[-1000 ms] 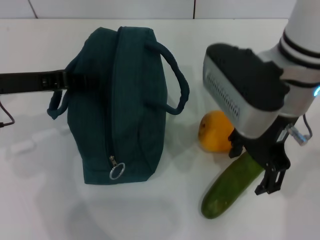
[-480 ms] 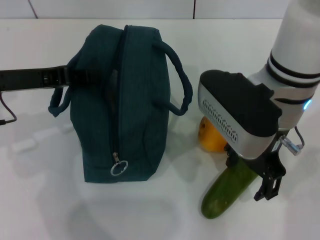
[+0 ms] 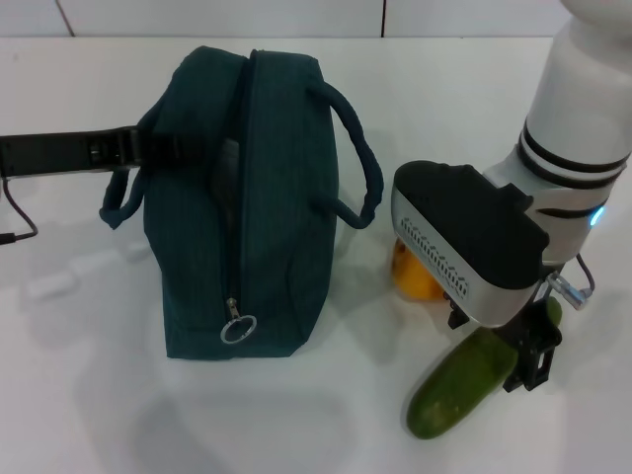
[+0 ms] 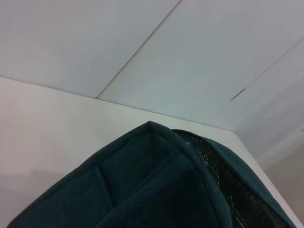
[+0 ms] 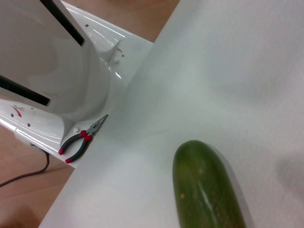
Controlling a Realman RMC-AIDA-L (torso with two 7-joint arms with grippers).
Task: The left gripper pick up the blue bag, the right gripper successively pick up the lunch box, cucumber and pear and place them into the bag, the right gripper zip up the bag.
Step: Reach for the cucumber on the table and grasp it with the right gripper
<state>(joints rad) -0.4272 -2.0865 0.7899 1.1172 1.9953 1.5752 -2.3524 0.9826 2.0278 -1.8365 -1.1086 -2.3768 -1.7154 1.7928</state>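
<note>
The blue bag [image 3: 267, 197] lies on the white table, its zipper on top partly parted and the ring pull [image 3: 238, 329] at the near end. My left gripper [image 3: 136, 148] reaches in from the left and is shut on the bag at its far-left handle. The left wrist view shows the bag [image 4: 152, 190] with its silver lining [image 4: 223, 166]. My right gripper [image 3: 497, 346] straddles the cucumber [image 3: 459, 390] and is open over its upper half. The same cucumber [image 5: 209, 190] shows at the bottom of the right wrist view. The pear [image 3: 413, 276] sits half hidden behind the right wrist. The lunch box is out of view.
A patch of glare shows on the table left of the bag. The right wrist view shows the table's edge [image 5: 118, 128] and, below it, the robot's white base with red-handled pliers [image 5: 83, 140] on it.
My right gripper dropped lower over the cucumber and its fingers stayed open. The cucumber shifted slightly right. The bag moved a little to the right with the left gripper.
</note>
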